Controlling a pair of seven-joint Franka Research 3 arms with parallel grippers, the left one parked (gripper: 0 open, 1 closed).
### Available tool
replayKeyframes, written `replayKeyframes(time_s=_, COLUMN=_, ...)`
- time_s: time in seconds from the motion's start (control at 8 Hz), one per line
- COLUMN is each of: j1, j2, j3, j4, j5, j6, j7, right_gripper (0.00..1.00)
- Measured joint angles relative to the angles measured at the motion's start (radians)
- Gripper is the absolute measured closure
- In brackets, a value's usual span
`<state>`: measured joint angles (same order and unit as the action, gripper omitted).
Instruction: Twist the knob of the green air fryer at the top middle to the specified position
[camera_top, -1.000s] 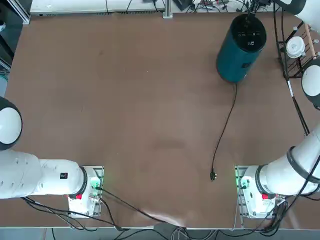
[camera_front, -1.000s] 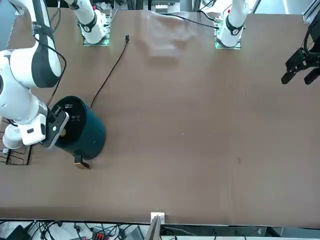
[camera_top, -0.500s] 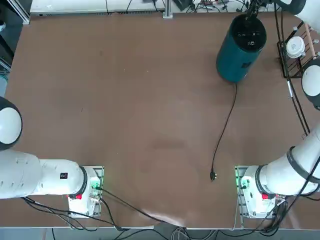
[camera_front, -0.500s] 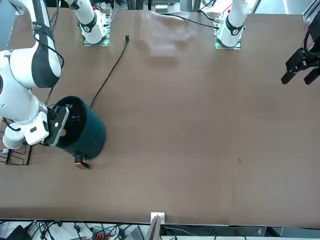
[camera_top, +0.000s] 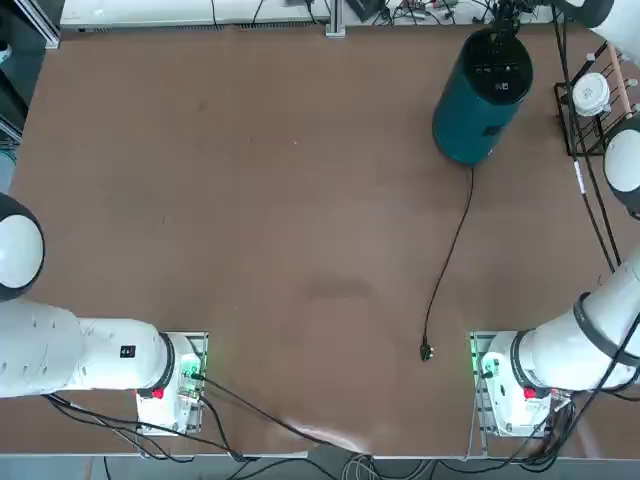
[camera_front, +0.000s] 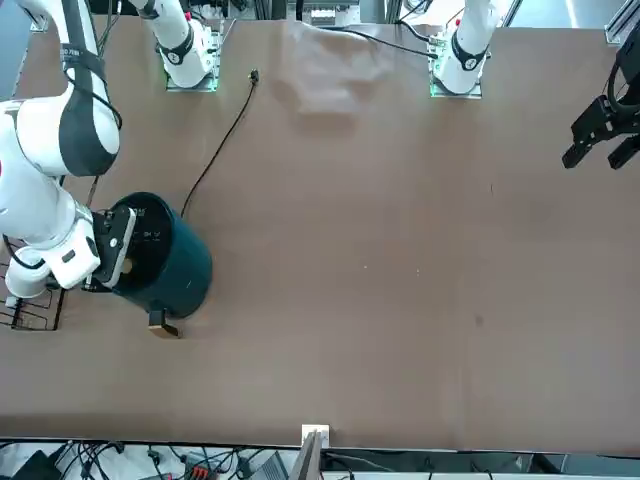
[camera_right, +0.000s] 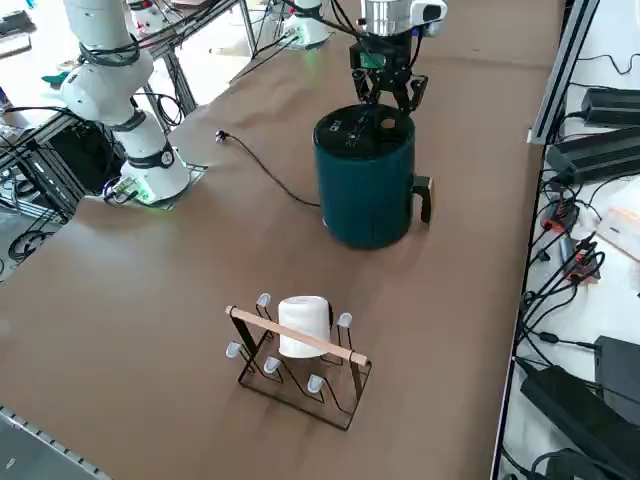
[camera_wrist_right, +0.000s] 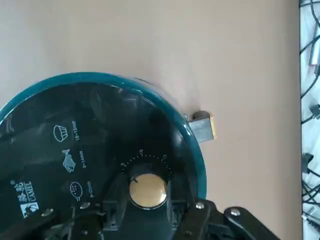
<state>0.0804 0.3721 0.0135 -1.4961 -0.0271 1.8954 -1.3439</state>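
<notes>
Clamping the jaws of the right gripper (camera_wrist_right: 148, 186) on the knob (camera_wrist_right: 148, 190), with one finger pressing at either side of the round, yellowish face. Reaching down from above to the edge of the black top panel (camera_wrist_right: 100, 127), where seeing the dial and the small printed scale (camera_wrist_right: 141, 154) beside it is possible. Pointing, by the look of the dark mark on the face, toward one side of that scale.

Working over the green air fryer (camera_right: 365, 190), standing upright on the counter (camera_right: 150, 300), with the side handle (camera_right: 424, 196) projecting free of the arm and the power cord (camera_right: 270, 175) trailing away across the surface. Leaving the wire rack (camera_right: 300, 345) and its white item (camera_right: 303, 327) well apart from the turning.

Judging from this hold, being at the twisting step, with the grip apparently secured. Needing next a slow wrist rotation centred on the dial, keeping even pressure and adding no sideways push. Risking a slip on the smooth rim, or a shift of the whole body, if turning off-centre. Watching the mark against the scale for stopping, without being able to tell the specified position from here.
</notes>
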Motion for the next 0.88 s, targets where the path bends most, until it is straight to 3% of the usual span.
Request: replayKeyframes(time_s=0.88, j1=0.001, j2=0.0, j3=0.0, j4=0.0, j5=0.0, j6=0.0, j7=-0.033, right_gripper=0.53)
